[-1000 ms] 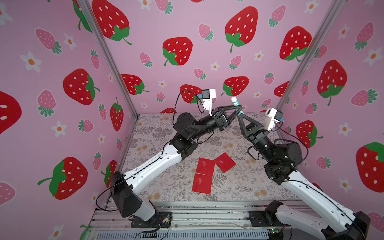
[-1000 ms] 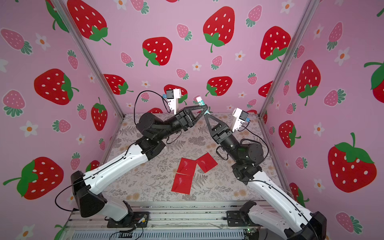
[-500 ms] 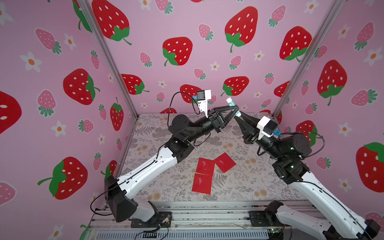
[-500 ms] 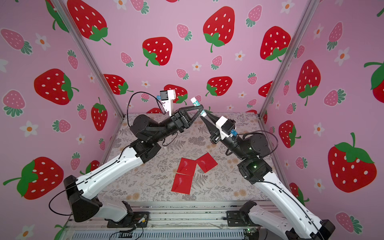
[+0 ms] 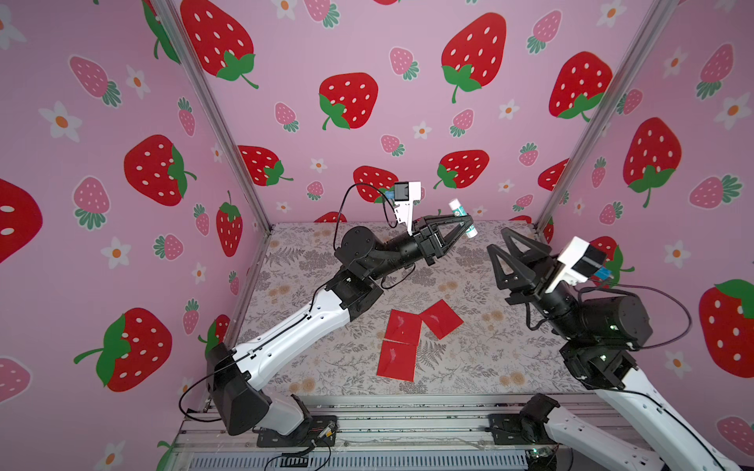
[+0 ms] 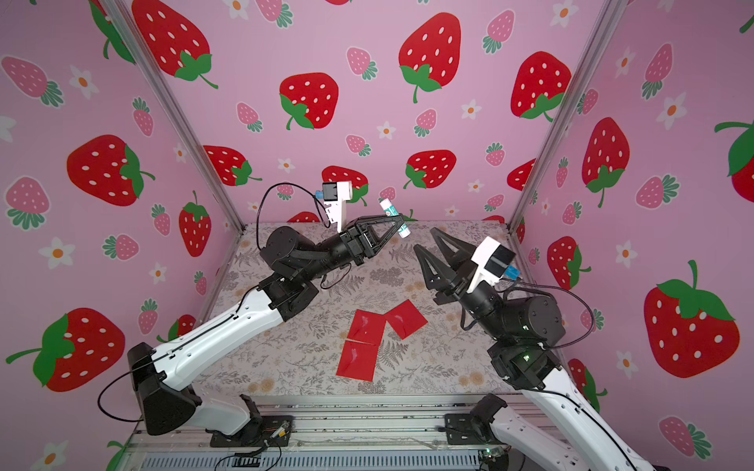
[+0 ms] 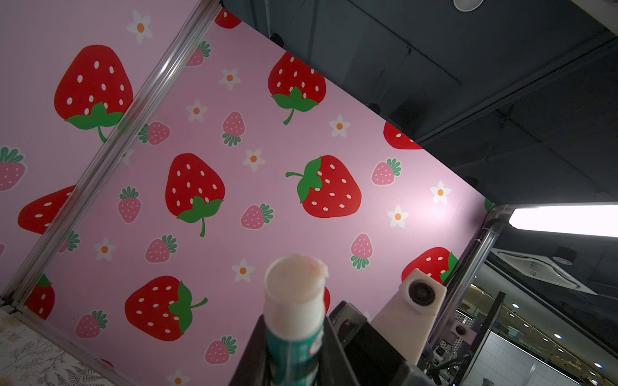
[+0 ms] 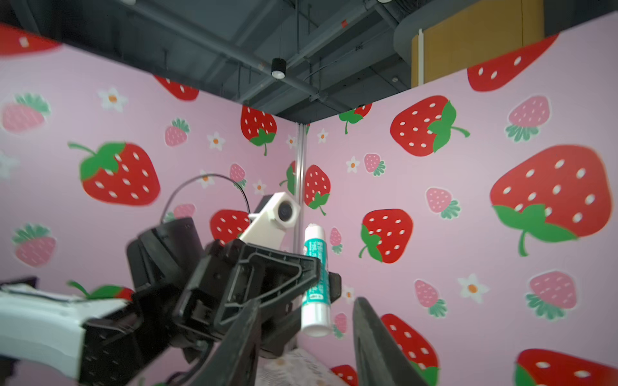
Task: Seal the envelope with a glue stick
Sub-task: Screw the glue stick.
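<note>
Aloft, left jaws clench the glue stick [image 5: 459, 210]; right jaws gape empty nearby, clear of it.

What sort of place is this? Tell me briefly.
Probably a robot test booth inside a larger building: strawberry-print wall panels on metal frame posts, left arm and right arm mounted on a base rail, bare ceiling with pipes above.

The left arm [image 5: 293, 338] and right arm [image 5: 653, 416] wear white shells between black joints. Black cables [image 5: 335, 232] loop from white wrist cameras [image 5: 408, 191] with blue plugs. The left gripper [image 5: 469, 226] and right gripper [image 5: 498, 239] have black, triangular open-frame fingers [image 8: 371, 344].
</note>
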